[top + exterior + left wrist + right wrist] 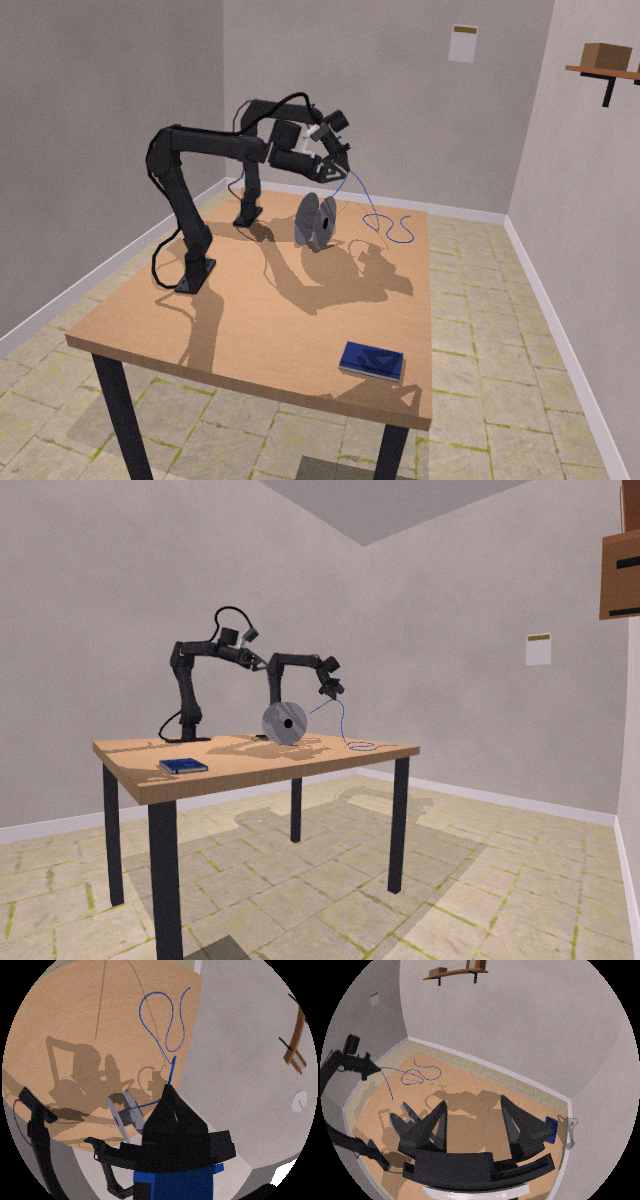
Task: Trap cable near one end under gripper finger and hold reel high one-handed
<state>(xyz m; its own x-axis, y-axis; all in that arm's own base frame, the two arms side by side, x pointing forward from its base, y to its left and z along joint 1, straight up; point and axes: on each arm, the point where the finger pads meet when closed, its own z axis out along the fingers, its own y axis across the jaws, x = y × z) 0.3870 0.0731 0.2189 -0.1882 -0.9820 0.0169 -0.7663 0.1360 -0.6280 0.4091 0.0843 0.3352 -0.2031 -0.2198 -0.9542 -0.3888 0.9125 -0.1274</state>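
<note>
A grey reel [315, 222] [284, 722] [123, 1114] stands on its edge on the wooden table [248, 335] [232, 771]. A thin blue cable [368, 206] [342, 722] [160, 1020] [414, 1075] rises from the reel to my left gripper [346, 166] [334, 691] [167, 1087], which is shut on it high above the table. From there the cable drops and lies in loose loops on the table beyond the reel. My right gripper [334, 173] [258, 664] [472, 1101] is open and empty. It hangs above the reel, close beside the left gripper in the top view.
A blue book [371, 360] [183, 765] [552, 1126] lies flat near the table's front corner, far from the reel. Both arm bases stand along the table's left side in the top view. The cable loops lie near the table's far right edge.
</note>
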